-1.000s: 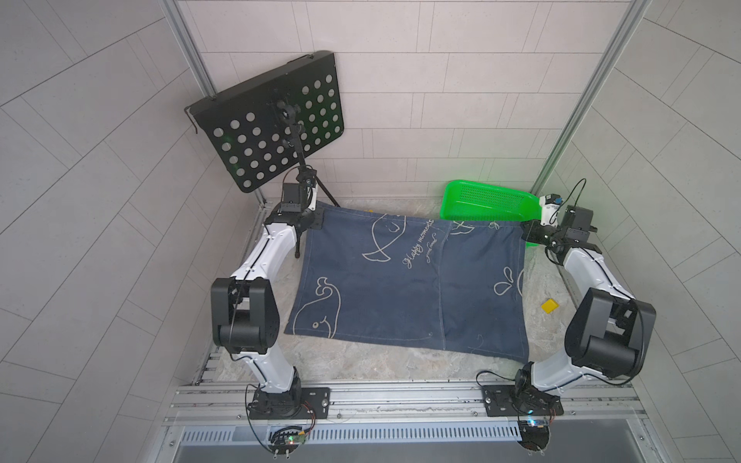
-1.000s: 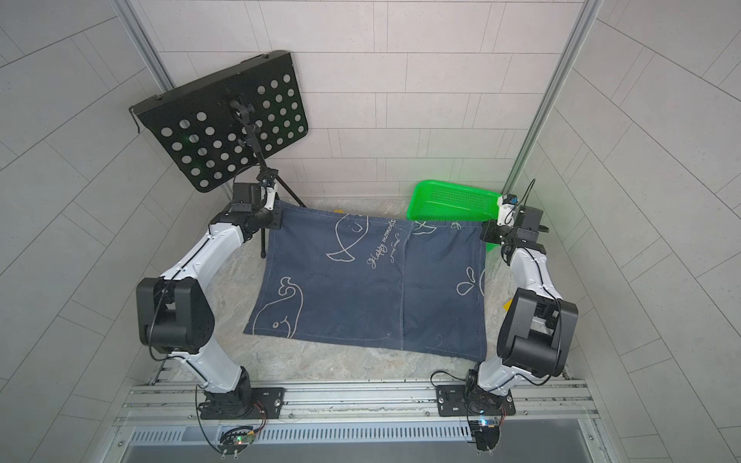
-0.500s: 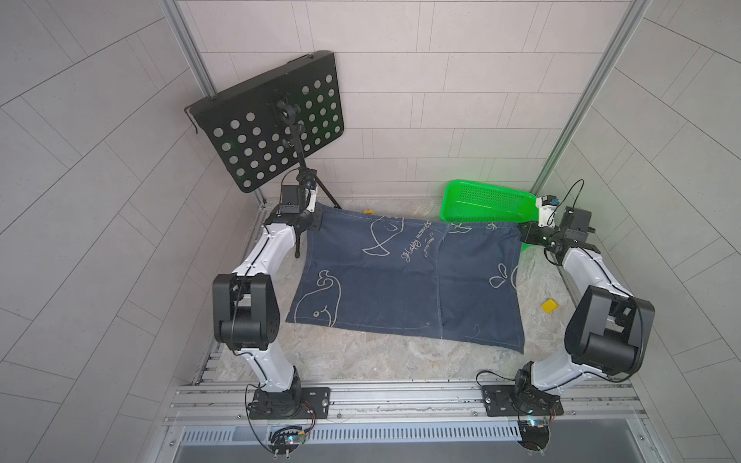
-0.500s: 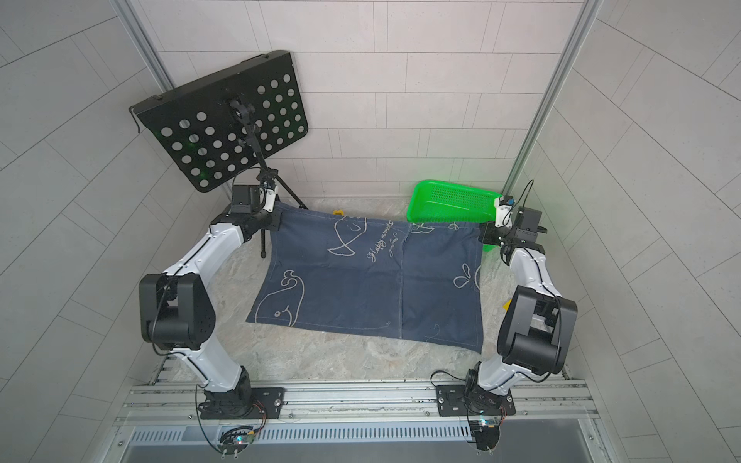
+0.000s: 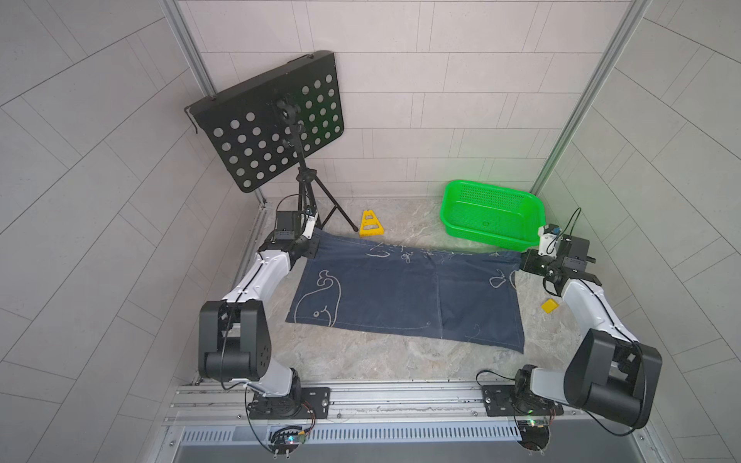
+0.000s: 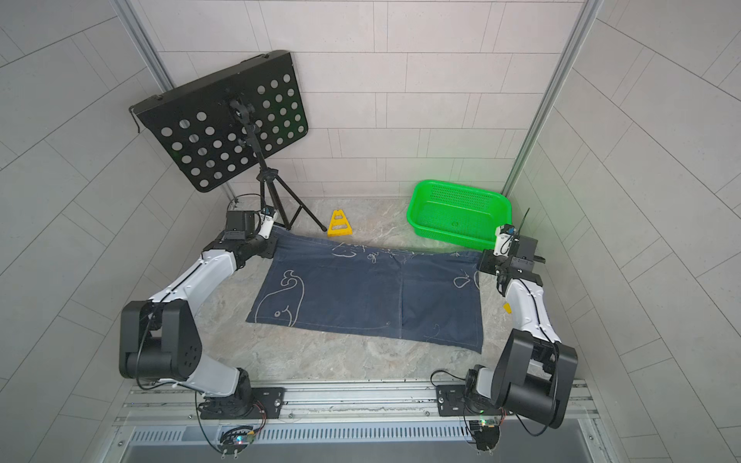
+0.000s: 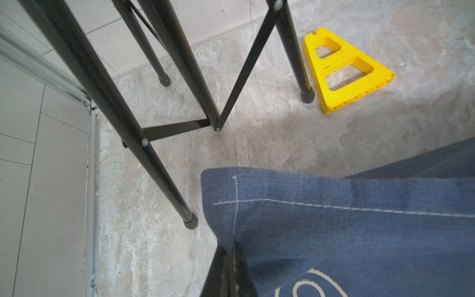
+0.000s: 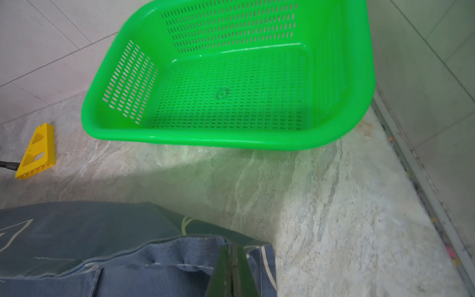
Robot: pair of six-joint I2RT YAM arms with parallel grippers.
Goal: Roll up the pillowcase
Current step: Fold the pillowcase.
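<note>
Navy denim-like pillowcase (image 5: pixel 401 296) lies spread on the marbled table (image 5: pixel 381 360), its far edge held up between the arms; the script there is too foreshortened to read. At the far-left corner, beside the music stand (image 5: pixel 256 96) feet, the left gripper (image 7: pixel 228 250) is pinched together on the cloth, its body cut off in the wrist view. A yellow block (image 5: pixel 371 224) sits just beyond. Further right, the green basket (image 5: pixel 493 194) shows its slotted floor fully. The right gripper (image 8: pixel 232 248) clamps the bunched far-right corner.

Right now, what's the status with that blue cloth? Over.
Left gripper, right gripper shut on pillowcase far corners. Far edge raised, rest flat, unrolled. Stand leg, yellow block, green basket just beyond.
</note>
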